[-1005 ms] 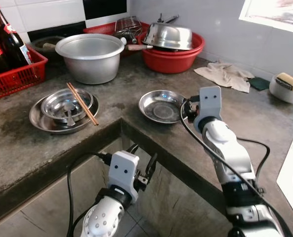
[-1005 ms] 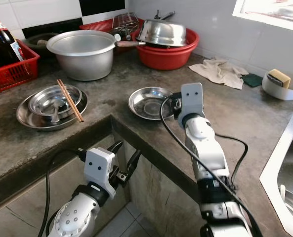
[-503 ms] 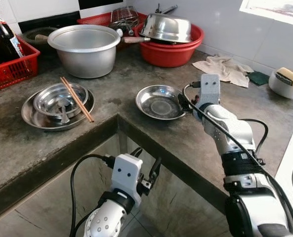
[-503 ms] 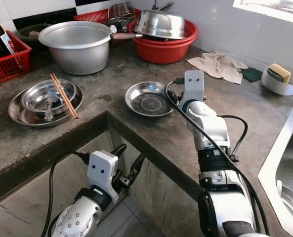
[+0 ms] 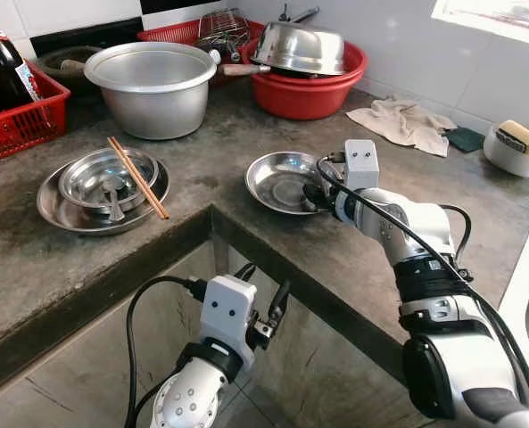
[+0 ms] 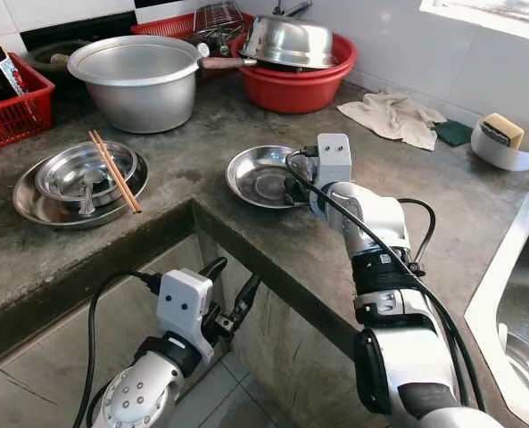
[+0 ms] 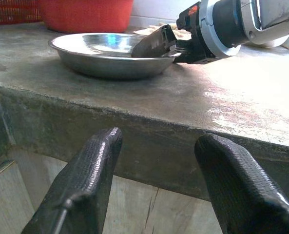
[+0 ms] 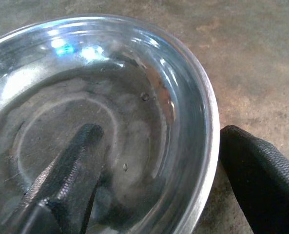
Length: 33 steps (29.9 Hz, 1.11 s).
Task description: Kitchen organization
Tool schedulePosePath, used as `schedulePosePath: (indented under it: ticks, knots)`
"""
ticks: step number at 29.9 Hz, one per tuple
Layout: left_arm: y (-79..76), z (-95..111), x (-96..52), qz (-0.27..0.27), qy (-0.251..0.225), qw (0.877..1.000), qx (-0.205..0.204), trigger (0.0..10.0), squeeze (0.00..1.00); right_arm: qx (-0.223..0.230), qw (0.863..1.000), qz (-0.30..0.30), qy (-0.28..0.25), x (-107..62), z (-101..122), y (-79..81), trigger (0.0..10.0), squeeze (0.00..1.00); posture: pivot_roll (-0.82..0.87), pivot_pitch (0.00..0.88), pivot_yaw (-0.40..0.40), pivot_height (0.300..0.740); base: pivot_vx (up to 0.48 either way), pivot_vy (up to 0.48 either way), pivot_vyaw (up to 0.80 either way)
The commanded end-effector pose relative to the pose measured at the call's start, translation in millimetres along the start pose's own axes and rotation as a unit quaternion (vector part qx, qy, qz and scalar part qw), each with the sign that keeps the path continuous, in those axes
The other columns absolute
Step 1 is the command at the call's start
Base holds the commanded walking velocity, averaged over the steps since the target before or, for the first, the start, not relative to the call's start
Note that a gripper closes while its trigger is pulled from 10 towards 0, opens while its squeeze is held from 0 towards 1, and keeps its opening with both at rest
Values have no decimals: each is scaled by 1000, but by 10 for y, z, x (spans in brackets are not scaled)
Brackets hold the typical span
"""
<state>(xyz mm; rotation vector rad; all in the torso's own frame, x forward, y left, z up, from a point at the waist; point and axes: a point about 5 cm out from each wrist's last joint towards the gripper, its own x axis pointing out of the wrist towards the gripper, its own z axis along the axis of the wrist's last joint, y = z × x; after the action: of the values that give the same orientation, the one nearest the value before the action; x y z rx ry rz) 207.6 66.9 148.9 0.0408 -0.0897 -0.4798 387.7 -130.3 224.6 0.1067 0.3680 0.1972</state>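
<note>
Since the steel dish point(image 5: 286, 181) is thin, shallow and polished, it will likely be light and stiff but slippery, so the rim is the sensible place to take it, pinched firmly between inside and outside. It lies on the concrete counter point(image 5: 353, 259) near the inner corner edge, and the right gripper point(image 6: 293, 189) is at its right rim with its claw spread: one finger point(image 8: 66, 175) rests inside the bowl of the dish and the other lies outside on the counter, straddling the rim without yet closing on it. To the left sits a stack of steel plates point(image 5: 99, 187) with chopsticks point(image 5: 139, 176) across them; farther back stand a large aluminium pot point(image 5: 152, 85) and a red basin point(image 5: 313, 89), and a cloth point(image 5: 405, 123) lies far right. None crowds the dish. The left gripper point(image 7: 156, 180) hangs open below the counter edge, holding nothing.
</note>
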Motion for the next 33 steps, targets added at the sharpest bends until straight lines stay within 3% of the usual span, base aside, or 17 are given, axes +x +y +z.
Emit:
schedulePosePath:
  ticks: [1, 2, 3, 5, 6, 17, 22, 27, 33]
  knots:
    - [-9, 0, 8, 0, -1, 1000, 5, 10000, 0, 19, 999, 9, 25, 18, -19, 21, 8667, 0, 191, 116, -99, 740, 0, 0, 0]
    - [-7, 2, 10, 0, -2, 1000, 6, 10000, 0, 25, 999, 9, 34, 24, -35, 18, 3373, 0, 191, 115, -98, 740, 0, 0, 0]
    - [-4, 3, 12, 1, -2, 1000, 6, 10000, 0, 30, 999, 8, 41, 29, -48, 15, 2863, 0, 193, 113, -98, 740, 0, 0, 0]
    - [-2, 4, 12, 1, -2, 1000, 6, 10000, 0, 32, 998, 7, 44, 32, -56, 13, 2863, 0, 193, 113, -98, 740, 0, 0, 0]
    - [9, 6, 15, 2, -3, 1000, 8, 10000, 0, 48, 998, 4, 49, 32, -73, 1, 0, 0, 196, 112, -97, 740, 0, 0, 0]
    - [14, 26, 50, 6, -9, 1000, 9, 10000, 0, 119, 992, -17, 49, 31, -63, -78, 0, 0, 190, 116, -101, 740, 0, 0, 0]
    - [29, 26, 58, 10, -10, 1000, 9, 10000, 0, 156, 987, -27, 20, 29, -11, -115, 0, 0, 190, 112, -100, 740, 0, 0, 0]
    - [55, 25, 80, 11, -12, 1000, 13, 10000, 0, 209, 974, -43, -77, -47, 197, -172, 0, 0, 192, 102, -96, 740, 0, 0, 0]
    - [73, 37, 108, 12, -16, 1000, 16, 10000, 0, 198, 960, -53, -190, -224, 315, -167, 0, 0, 188, 91, -86, 740, 0, 0, 0]
